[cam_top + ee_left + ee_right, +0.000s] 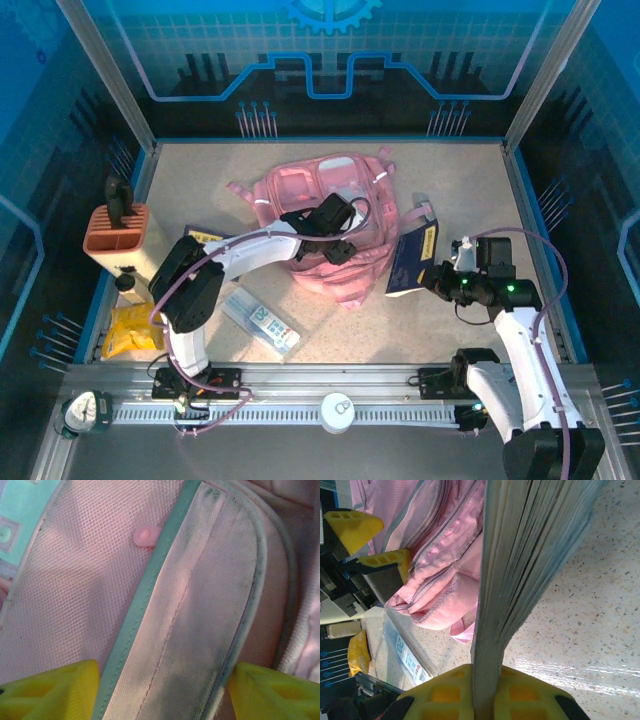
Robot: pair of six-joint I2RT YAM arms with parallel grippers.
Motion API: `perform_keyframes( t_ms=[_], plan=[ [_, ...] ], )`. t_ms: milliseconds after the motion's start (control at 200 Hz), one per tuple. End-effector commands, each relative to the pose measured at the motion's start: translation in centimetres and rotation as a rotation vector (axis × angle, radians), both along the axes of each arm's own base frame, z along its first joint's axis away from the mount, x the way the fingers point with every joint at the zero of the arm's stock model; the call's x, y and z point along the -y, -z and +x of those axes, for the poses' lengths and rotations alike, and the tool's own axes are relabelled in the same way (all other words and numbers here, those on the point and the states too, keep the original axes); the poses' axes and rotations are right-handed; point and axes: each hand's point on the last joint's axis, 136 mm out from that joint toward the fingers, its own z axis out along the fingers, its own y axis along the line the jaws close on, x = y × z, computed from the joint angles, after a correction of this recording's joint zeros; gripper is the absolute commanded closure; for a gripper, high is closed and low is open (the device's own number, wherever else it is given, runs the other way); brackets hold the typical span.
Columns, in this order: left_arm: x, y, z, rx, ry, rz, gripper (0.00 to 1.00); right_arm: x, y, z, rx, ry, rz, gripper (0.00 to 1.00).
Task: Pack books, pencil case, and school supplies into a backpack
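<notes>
Backpack on speckled beige table, blue walls around

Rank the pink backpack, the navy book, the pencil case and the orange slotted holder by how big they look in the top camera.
Pink backpack, clearly largest.
Navy book and orange slotted holder: look alike, and the book stands tilted, so no ranking.
Pencil case, smallest.

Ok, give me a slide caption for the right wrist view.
Right jaws shut on a thin book, held edge-on beside the pink backpack above the speckled table.
</notes>
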Motion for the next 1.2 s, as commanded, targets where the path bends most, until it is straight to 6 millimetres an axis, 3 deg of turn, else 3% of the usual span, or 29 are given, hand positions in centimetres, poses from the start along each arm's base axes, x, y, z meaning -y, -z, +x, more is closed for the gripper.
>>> perform_keyframes(
  t_ms=[0, 110, 280, 380, 480, 680, 810, 976, 1196],
  plan=[
    [0.9, 0.3, 0.1, 0.016, 0.054, 0.041, 0.31, -0.1, -0.2, 0.4, 0.027, -0.007, 0.026, 1.00],
    [1.2, 1.4, 0.6, 0.003, 0.054, 0.073, 0.36, -0.3, -0.2, 0.6, 0.030, -0.007, 0.051, 1.00],
    [1.3, 1.5, 1.6, 0.033, 0.053, 0.098, 0.66, -0.2, -0.2, 0.6, 0.031, -0.009, 0.048, 1.00],
    [1.6, -0.3, 1.7, 0.053, 0.057, 0.073, 0.86, -0.1, -0.4, 0.6, 0.032, -0.007, 0.051, 1.00],
    [1.7, -3.7, 2.0, 0.108, 0.046, 0.029, 0.98, -0.1, -1.0, 0.6, 0.044, -0.012, 0.058, 1.00],
    [1.5, -12.3, 3.3, 0.252, 0.016, -0.069, 1.00, -2.0, -3.4, 0.7, 0.097, -0.083, 0.184, 1.00],
    [1.1, -16.3, 5.0, 0.331, -0.015, -0.111, 1.00, -3.5, -4.4, 1.2, 0.120, -0.130, 0.241, 1.00],
    [0.8, -19.4, 6.3, 0.377, -0.026, -0.177, 1.00, -6.4, -3.9, 2.7, 0.119, -0.210, 0.251, 1.00],
    [0.7, -20.8, 6.8, 0.401, -0.040, -0.179, 1.00, -11.7, -3.5, 7.3, 0.154, -0.325, 0.287, 1.00]
  ],
)
